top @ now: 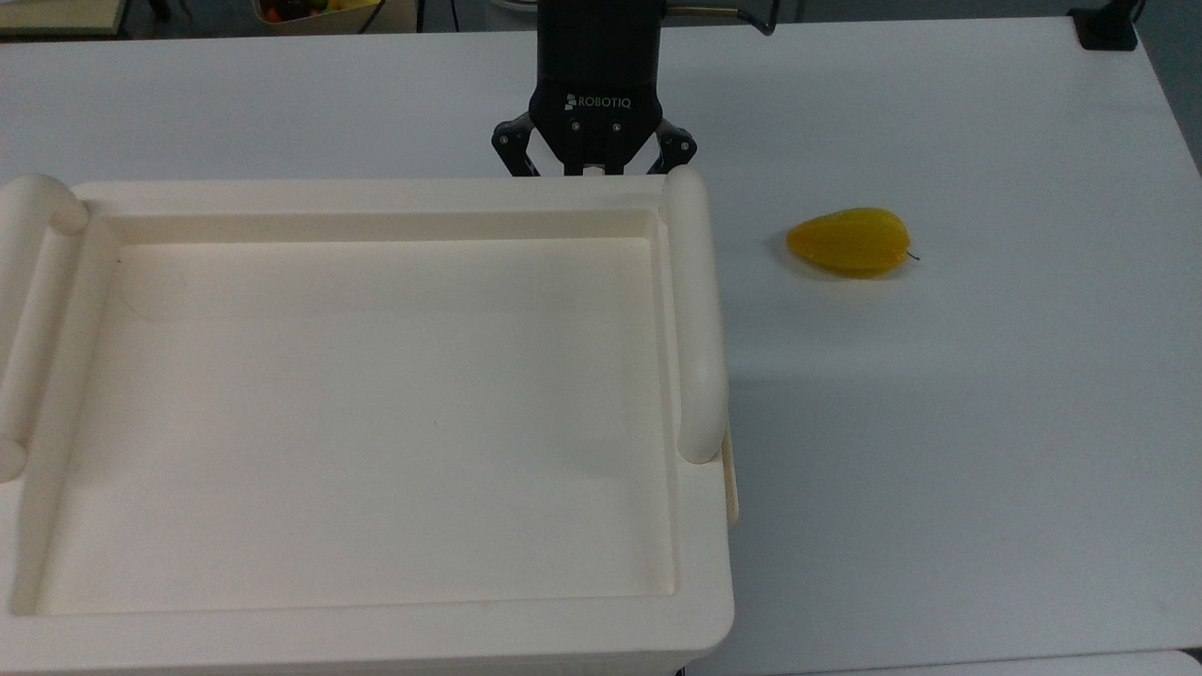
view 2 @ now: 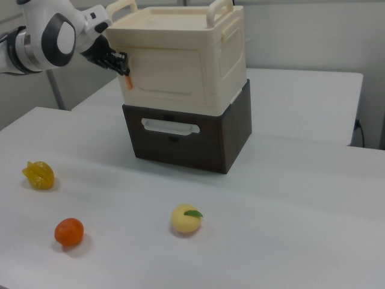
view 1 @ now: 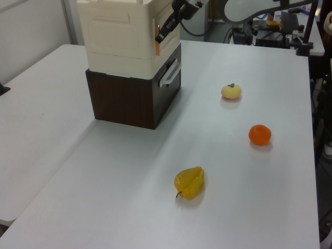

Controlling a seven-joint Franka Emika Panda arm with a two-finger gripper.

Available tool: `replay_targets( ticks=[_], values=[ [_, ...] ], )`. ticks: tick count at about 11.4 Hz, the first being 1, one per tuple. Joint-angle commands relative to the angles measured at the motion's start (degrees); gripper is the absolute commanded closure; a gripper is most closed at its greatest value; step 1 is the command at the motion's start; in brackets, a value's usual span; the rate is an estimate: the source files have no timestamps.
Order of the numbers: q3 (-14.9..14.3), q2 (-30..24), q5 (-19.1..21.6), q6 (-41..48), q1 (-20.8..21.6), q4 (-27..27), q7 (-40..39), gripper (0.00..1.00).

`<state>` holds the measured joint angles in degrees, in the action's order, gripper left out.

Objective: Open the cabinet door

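I see a white desk that carries a cream cabinet on a dark brown base with a white drawer handle; a second white desk stands behind it in the right view, with a pale wall beyond; in the left view the far end of the room is crowded with cables and equipment that I cannot make out. On the desk lie a yellow starfruit, an orange and a pale yellow fruit with a green leaf, all well apart from the cabinet.

The cabinet door is the cream panel above the drawer handle; it lies flush with the cabinet front. The claw is at the door's edge on the right view's left, next to a small orange tab. In the top view the recessed top with its tube handles hides the fingertips and the whole door; I cannot tell if the claw is open or closed, or if it touches the door.
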<state>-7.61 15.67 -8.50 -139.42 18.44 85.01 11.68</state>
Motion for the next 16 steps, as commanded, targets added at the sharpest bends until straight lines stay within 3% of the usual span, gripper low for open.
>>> replay_targets(
  ticks=[1,7,8,13,16],
  values=[
    [-0.9,-1.4,-0.5,3.7,-0.1,0.5,0.6,0.92],
    [-0.4,-3.9,-0.3,10.6,-0.1,0.5,0.7,0.93],
    [-0.4,-4.4,-0.3,12.1,-0.1,0.5,0.7,0.88],
    [-0.5,-7.8,1.7,24.1,-0.2,0.2,0.7,0.27],
    [-0.8,-11.4,2.7,27.4,-0.8,0.0,0.5,0.13]
  ],
)
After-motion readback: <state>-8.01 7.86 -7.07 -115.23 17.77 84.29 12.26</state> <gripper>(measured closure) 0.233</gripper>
